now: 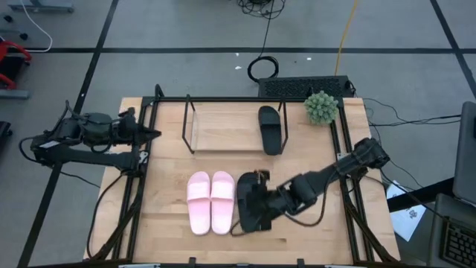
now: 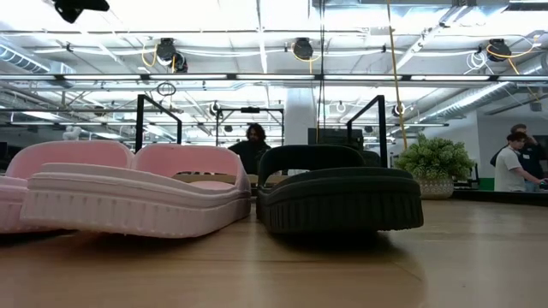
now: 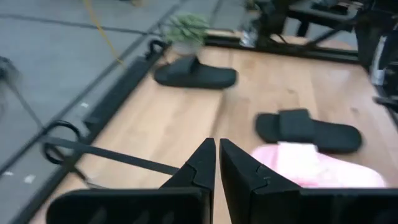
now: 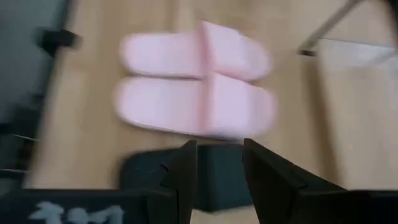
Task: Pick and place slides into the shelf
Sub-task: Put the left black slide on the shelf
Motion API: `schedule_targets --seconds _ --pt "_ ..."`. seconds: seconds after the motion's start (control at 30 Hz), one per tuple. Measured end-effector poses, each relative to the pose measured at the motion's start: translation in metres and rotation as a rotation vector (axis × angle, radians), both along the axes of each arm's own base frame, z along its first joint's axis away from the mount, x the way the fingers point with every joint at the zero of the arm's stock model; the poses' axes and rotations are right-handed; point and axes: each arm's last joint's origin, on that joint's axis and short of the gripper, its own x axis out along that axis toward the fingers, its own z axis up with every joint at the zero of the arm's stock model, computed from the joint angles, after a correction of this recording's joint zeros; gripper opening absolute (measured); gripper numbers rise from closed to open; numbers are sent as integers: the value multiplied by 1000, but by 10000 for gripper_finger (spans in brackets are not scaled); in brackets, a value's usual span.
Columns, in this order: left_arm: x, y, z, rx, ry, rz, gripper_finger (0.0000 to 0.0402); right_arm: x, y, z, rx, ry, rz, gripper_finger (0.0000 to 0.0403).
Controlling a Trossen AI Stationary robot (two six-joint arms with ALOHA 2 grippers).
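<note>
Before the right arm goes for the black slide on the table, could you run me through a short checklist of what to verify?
1. Right gripper open: ok, fingers apart.
2. Right gripper over the black slide near the table's front: ok in the high view; actual contact cannot tell.
3. Pink pair clear of the target: not ok, it lies right beside that slide.
4. Free room on the shelf: ok, only one black slide lies at its right end.
5. Left gripper out of the way: ok, shut, waiting at the table's left edge.
</note>
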Motion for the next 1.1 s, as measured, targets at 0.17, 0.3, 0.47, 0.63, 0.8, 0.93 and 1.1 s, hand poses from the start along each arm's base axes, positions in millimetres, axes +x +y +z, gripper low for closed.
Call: schedule_targets --seconds 0.17,0.3,0.47,0.63,0.8,0.93,1.1 --pt "22 -2 -5 -27 92 -52 24 11 29 -36 78 83 39 121" --pt "37 -3 -10 -22 163 -71 24 17 31 -63 23 176 27 121" --pt "49 -5 -14 -3 219 -96 24 22 18 -84 -101 259 -39 121" --pt "56 -7 -17 9 251 -111 24 27 10 -99 -135 336 -59 121" --pt "57 -8 -18 37 267 -104 24 28 10 -110 -141 381 -51 121" --pt "57 -7 -18 57 269 -87 24 27 9 -112 -175 390 -66 121" --pt "56 -7 -18 68 277 -90 24 28 2 -112 -182 404 -83 121"
